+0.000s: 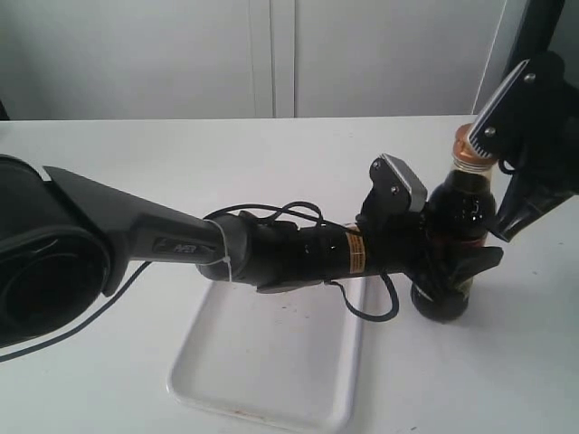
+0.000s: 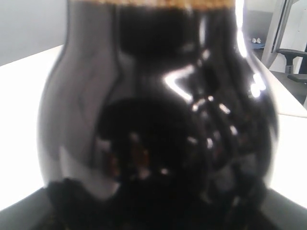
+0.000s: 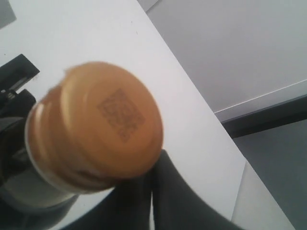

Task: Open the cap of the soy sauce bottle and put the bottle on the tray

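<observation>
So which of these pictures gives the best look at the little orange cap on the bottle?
The right wrist view: the cap fills the picture from above, printed code square and all. The exterior view shows it small atop the soy sauce bottle, beside the right gripper. The left wrist view shows only dark glass and a thin gold strip.

The soy sauce bottle point(image 1: 459, 237) stands upright on the white table point(image 1: 136, 172), just beside the tray point(image 1: 271, 362) and off its right edge. The left gripper point(image 1: 452, 262) clamps the bottle's body. The right gripper point(image 1: 488, 149) sits at the cap point(image 1: 470, 154), which remains closed on the neck.
</observation>
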